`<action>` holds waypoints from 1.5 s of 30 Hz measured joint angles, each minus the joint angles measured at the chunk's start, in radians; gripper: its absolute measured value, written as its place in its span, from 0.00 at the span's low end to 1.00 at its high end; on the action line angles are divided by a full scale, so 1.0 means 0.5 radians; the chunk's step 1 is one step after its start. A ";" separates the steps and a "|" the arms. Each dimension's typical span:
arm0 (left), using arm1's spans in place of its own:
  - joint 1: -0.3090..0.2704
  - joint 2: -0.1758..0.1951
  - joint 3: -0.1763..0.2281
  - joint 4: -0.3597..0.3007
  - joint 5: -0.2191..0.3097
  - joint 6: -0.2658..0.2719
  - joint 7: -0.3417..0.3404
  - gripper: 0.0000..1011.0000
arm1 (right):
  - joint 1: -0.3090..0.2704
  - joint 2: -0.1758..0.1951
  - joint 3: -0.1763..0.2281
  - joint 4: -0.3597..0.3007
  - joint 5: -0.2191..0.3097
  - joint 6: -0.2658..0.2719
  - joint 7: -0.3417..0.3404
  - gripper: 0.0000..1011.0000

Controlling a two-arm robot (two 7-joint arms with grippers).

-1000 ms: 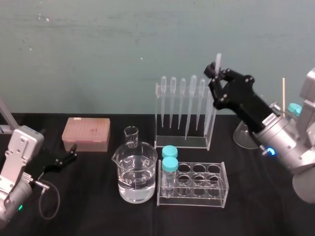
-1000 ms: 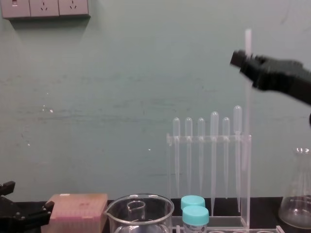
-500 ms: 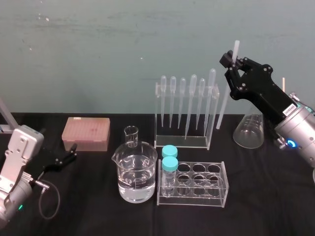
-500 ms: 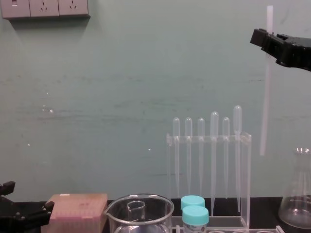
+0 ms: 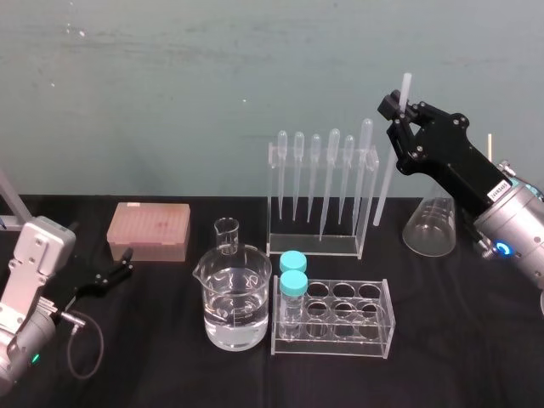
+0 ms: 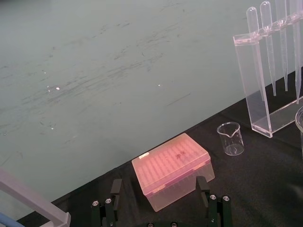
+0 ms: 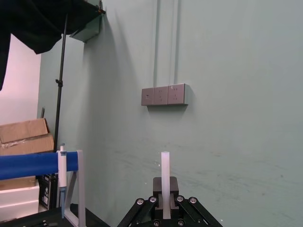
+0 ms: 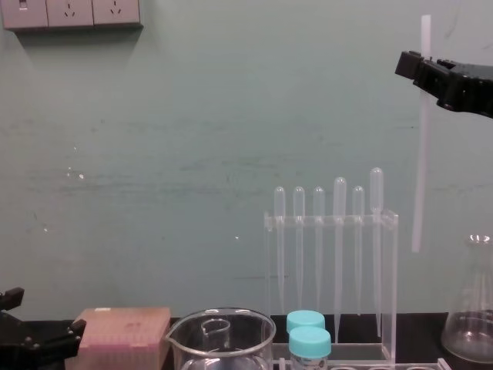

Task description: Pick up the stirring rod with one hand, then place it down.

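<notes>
The stirring rod (image 5: 391, 153) is a thin translucent-white stick. It hangs almost upright in the air just right of the pipette rack (image 5: 319, 200). My right gripper (image 5: 398, 109) is shut on its upper part, and a short stub sticks out above the fingers. In the chest view the stirring rod (image 8: 420, 154) ends well above the table, with the right gripper (image 8: 420, 68) high at the right edge. The right wrist view looks across the stirring rod (image 7: 165, 177), which stands between the closed fingers. My left gripper (image 5: 126, 262) is parked low at the left, open.
A beaker of water (image 5: 235, 306), a small beaker (image 5: 226, 235) and a tube rack (image 5: 340, 321) with two blue-capped tubes stand in front. A pink box (image 5: 149, 231) sits at the left. A conical flask (image 5: 431, 225) stands right of the rod's lower end.
A second ago the rod stood at the pipette rack's right end. The right gripper has since carried it up and to the right. It has barely moved in the last half second.
</notes>
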 joint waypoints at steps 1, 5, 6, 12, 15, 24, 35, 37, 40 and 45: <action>0.000 0.000 0.000 0.000 0.000 0.000 0.000 0.99 | 0.002 0.000 -0.001 0.002 0.000 0.000 0.000 0.07; 0.000 0.000 0.000 0.000 0.000 0.000 0.000 0.99 | 0.005 0.004 -0.007 0.008 -0.001 0.003 0.000 0.07; 0.000 0.000 0.000 0.000 0.000 0.000 0.000 0.99 | 0.006 0.005 -0.008 0.010 -0.001 0.004 0.000 0.07; 0.000 0.000 0.000 0.000 0.000 0.000 0.000 0.99 | 0.006 0.009 -0.012 0.013 -0.003 0.005 -0.001 0.07; 0.000 0.000 0.000 0.000 0.000 0.000 0.000 0.99 | 0.005 0.012 -0.012 0.015 -0.004 0.005 -0.001 0.07; 0.000 0.000 0.000 0.000 0.000 0.000 0.000 0.99 | 0.003 0.018 -0.012 0.017 -0.004 0.005 -0.001 0.07; 0.000 0.000 0.000 0.000 0.000 0.000 0.000 0.99 | 0.003 0.019 -0.012 0.024 -0.003 0.007 -0.003 0.07; 0.000 0.000 0.000 0.000 0.000 0.000 0.000 0.99 | 0.003 0.019 -0.013 0.026 -0.003 0.007 -0.003 0.07; 0.000 0.000 0.000 0.000 0.000 0.000 0.000 0.99 | 0.004 0.018 -0.014 0.028 -0.002 0.009 -0.002 0.07; 0.000 0.000 0.000 0.000 0.000 0.000 0.000 0.99 | 0.003 0.015 -0.016 0.029 -0.002 0.012 -0.005 0.07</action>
